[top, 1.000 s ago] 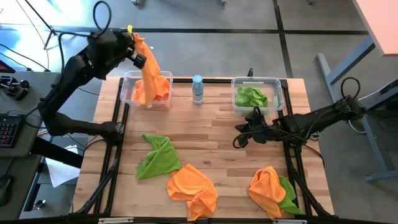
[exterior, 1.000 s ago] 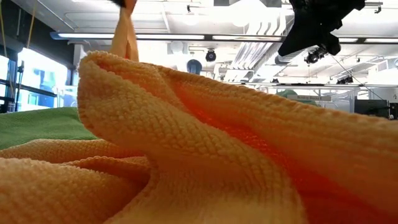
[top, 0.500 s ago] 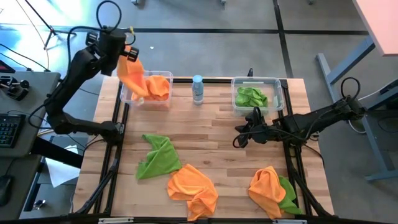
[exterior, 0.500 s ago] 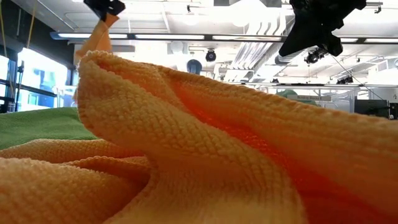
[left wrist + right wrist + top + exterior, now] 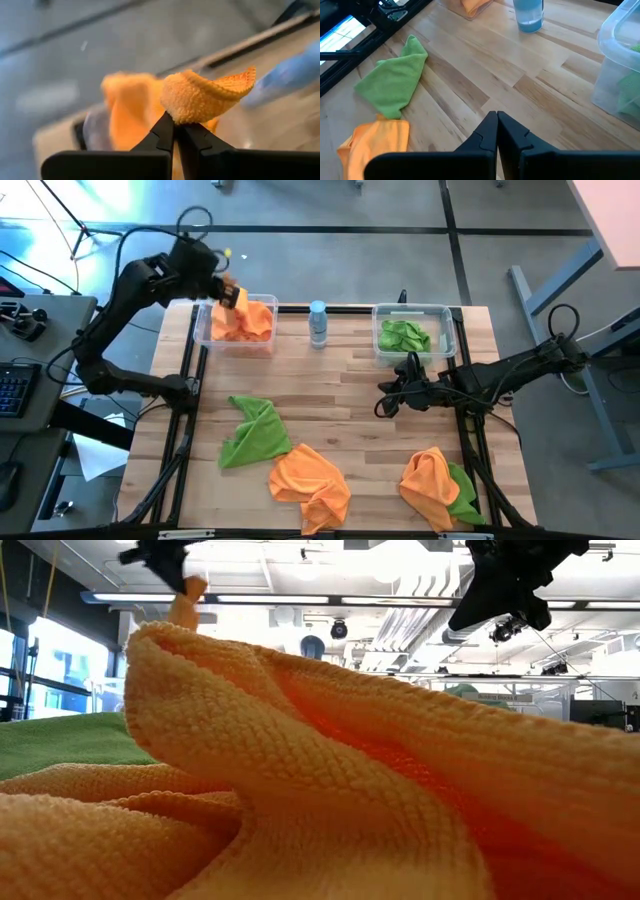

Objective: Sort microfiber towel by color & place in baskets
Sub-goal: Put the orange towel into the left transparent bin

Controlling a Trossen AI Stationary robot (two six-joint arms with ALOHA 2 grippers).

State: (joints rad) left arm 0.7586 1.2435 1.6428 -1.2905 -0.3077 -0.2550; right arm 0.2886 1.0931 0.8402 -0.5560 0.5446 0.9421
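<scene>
- Left pincer (image 5: 228, 290) pinching an orange towel (image 5: 245, 320) over the left basket (image 5: 203, 330).
- Green towel (image 5: 255, 432) and orange ones lie loose on the surface (image 5: 350, 380).
- Right pincer (image 5: 385, 402) pressed together, empty, near the right basket (image 5: 447, 330) with green towels.

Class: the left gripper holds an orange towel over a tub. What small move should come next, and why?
Probably open the left gripper: it is shut on the orange towel, which already drapes into the left tub holding orange cloth.
</scene>
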